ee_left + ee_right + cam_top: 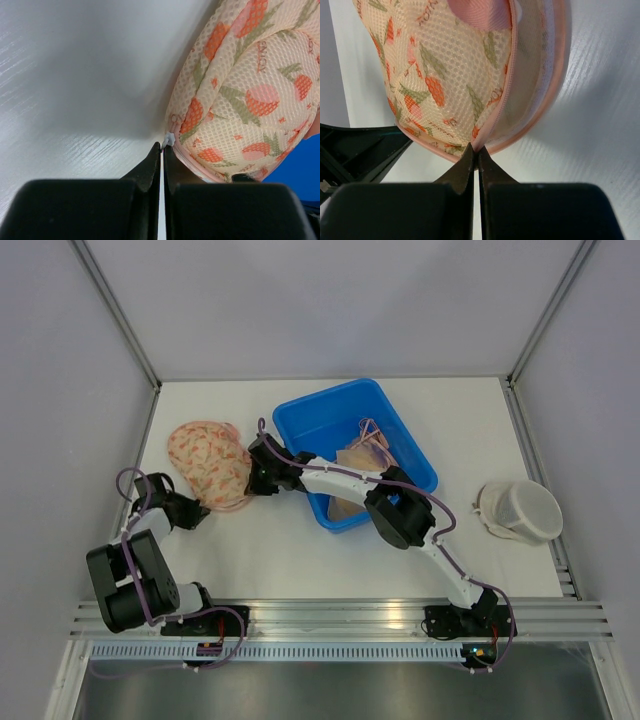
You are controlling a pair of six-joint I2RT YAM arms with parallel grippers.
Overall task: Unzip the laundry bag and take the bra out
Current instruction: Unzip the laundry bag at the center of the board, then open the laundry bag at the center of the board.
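From above, nearest on the left: the left gripper (198, 512), at the near edge of the laundry bag (208, 462). Too small there to read the jaws. Up close through the left wrist camera: fingers pressed flat together, no gap, tips touching a small pale zip tab (170, 138) at the bag's seam. Hard to say whether pinched or only touched.

Well off to the right at about the same depth, seen only from above: a white mesh basket (520, 510).

A little farther, from above: the right gripper (260, 476) at the bag's right side, its arm slanting across the table (300, 550). Through its own wrist camera: closed on the pink trim (512, 75) of the bag's rim, tips meeting right on it. Visible only there: a second pale layer with its own pink edge to the right of the tips, and a pink band (480, 12) at the top of the frame, bra or strap unclear.

Bag on the left half of the table, peach mesh printed with orange fruit and green leaves. Long axis from far left to near right, near-right end between the two grippers.

Farthest, from above: a blue bin (315, 430) just right of the bag, beige clothes (350, 462) inside.
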